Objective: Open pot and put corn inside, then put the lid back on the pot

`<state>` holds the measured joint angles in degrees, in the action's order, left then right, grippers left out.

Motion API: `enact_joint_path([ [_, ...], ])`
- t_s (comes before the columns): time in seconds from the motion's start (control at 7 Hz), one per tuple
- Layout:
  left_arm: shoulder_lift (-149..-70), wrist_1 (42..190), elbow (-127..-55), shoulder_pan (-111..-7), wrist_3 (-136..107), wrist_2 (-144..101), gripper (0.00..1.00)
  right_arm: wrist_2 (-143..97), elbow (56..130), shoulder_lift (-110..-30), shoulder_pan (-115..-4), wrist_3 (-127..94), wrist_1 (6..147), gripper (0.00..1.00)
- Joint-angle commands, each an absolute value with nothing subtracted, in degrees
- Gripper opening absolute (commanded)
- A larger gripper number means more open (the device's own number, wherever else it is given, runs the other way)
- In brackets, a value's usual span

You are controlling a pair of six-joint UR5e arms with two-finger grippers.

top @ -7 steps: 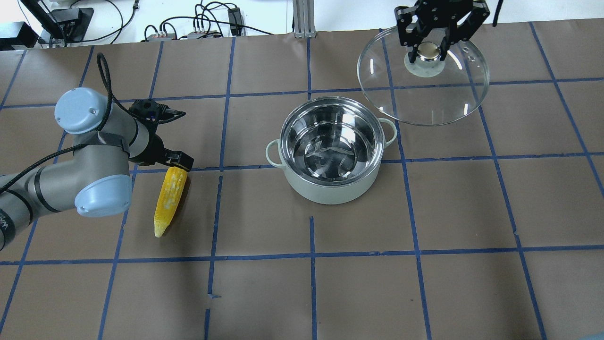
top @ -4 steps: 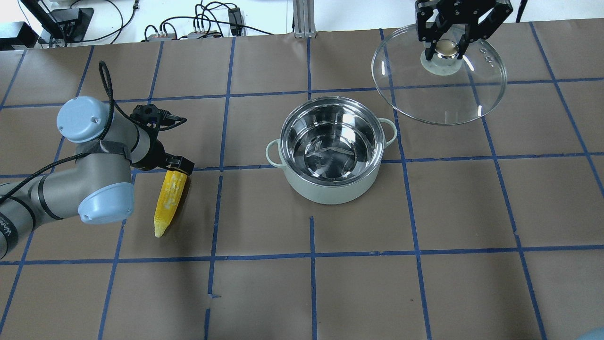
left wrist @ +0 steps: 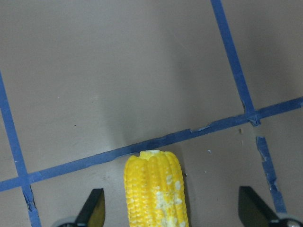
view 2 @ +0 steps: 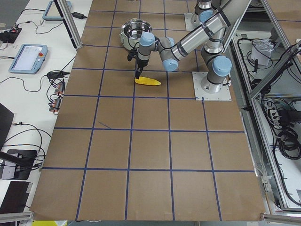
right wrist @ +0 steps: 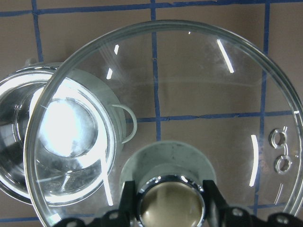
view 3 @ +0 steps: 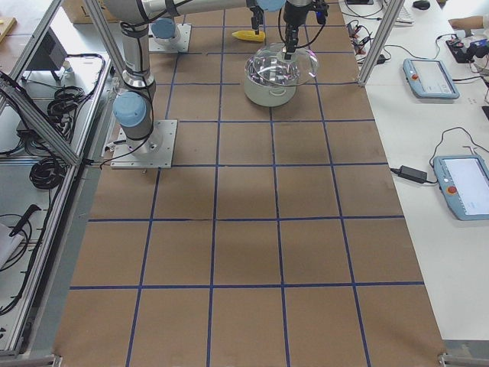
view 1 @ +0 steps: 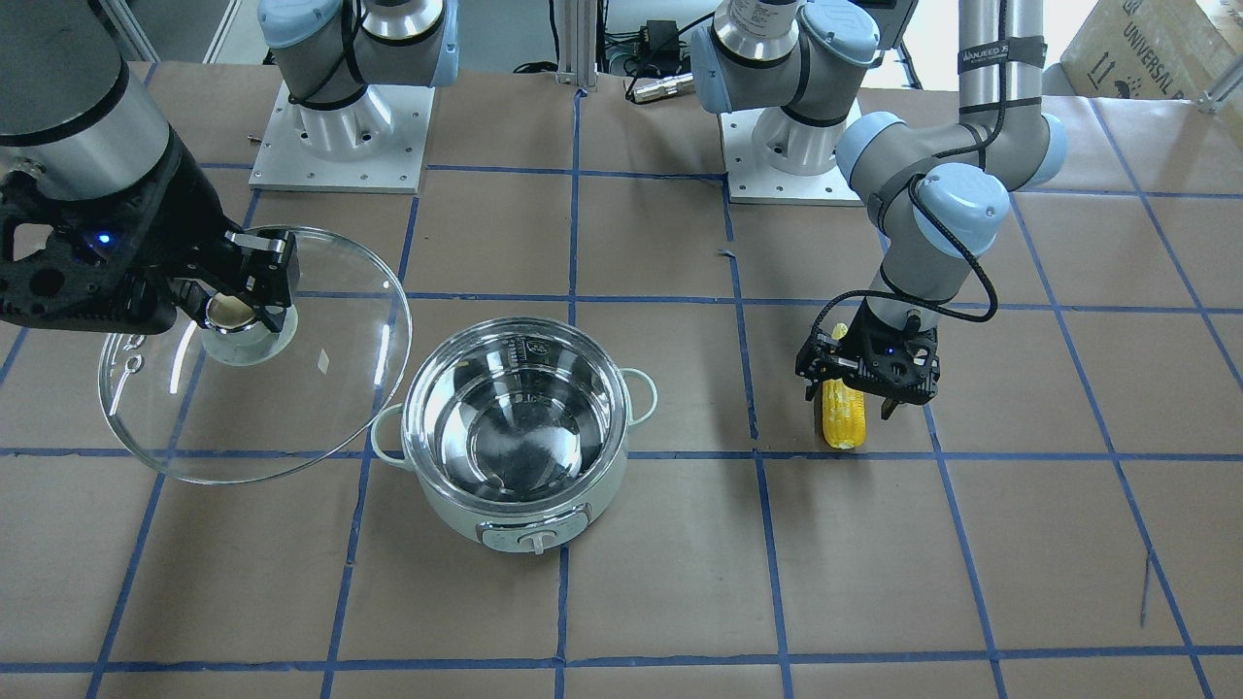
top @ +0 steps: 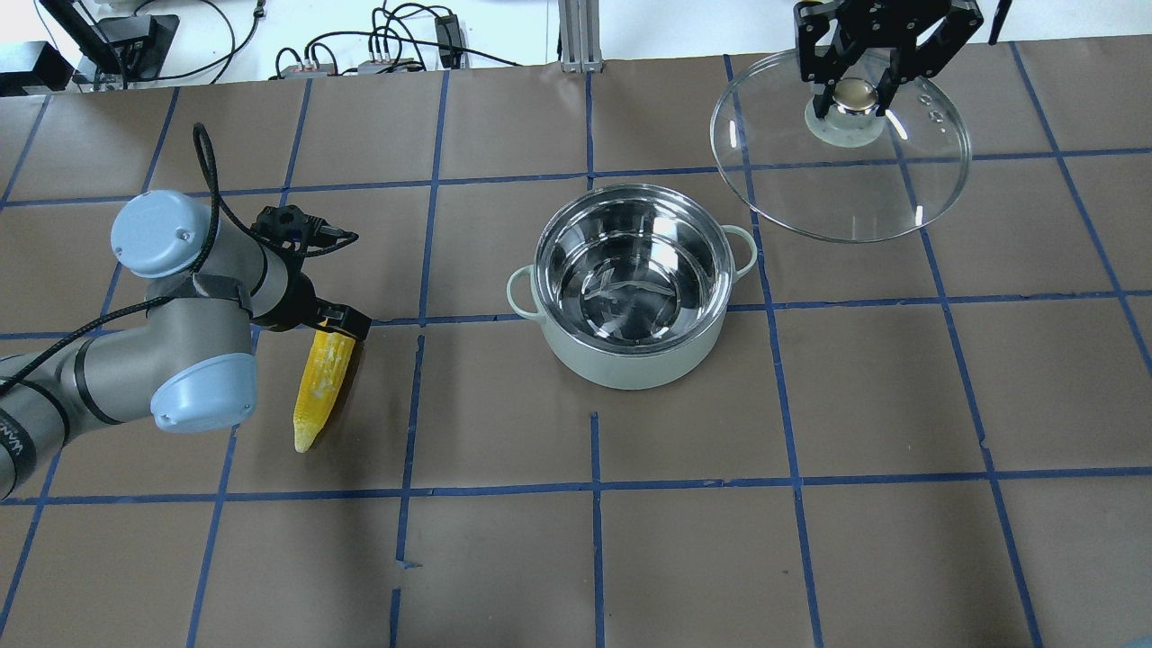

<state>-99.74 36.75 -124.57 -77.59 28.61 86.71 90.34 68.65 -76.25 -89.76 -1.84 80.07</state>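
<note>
The mint-green pot (top: 630, 364) stands open at the table's middle, its steel inside empty; it also shows in the front view (view 1: 456, 515). The yellow corn (top: 322, 382) lies on the paper to its left. My left gripper (top: 337, 322) is open over the corn's thick end. In the left wrist view its fingers (left wrist: 92, 210) stand apart on either side of the corn (left wrist: 154, 189). My right gripper (top: 855, 94) is shut on the knob of the glass lid (top: 841, 189). It holds the lid tilted in the air, beyond and right of the pot. The right wrist view shows the lid (right wrist: 189, 94).
The table is covered in brown paper with a blue tape grid (top: 594, 486). Cables and boxes (top: 387, 54) lie beyond the far edge. Both arm bases (view 1: 340, 126) stand on plates at the robot's side.
My right gripper has carried the lid further right, away from the pot. My left gripper has shifted slightly over the corn's thick end. Corn and pot have not moved.
</note>
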Motion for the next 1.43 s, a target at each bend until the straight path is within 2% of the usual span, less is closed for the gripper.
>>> enact_joint_path([
  [0.0,-100.28,37.53,-125.68,-77.43,28.3,87.19,1.0,91.66,68.82,-76.29,-89.04,-1.24,79.98,0.3],
  [0.29,-100.46,37.97,-126.91,-72.89,28.21,86.66,1.0,91.06,72.83,-78.65,-88.86,-0.7,80.24,0.3],
  [0.57,-101.16,37.97,-127.35,-72.86,27.95,86.66,1.0,91.05,81.43,-83.74,-88.25,0.34,85.66,0.31],
  [1.0,-101.16,37.97,-127.88,-73.48,26.63,86.49,1.0,91.67,86.91,-88.67,-87.28,0.79,87.44,0.31],
  [1.14,-100.99,37.88,-127.97,-73.48,26.63,86.4,0.96,91.84,86.75,-88.77,-87.01,0.79,88.5,0.31],
  [1.29,-100.64,37.88,-128.06,-73.48,26.54,86.4,0.68,91.85,87.01,-88.94,-86.66,0.79,88.51,0.31],
])
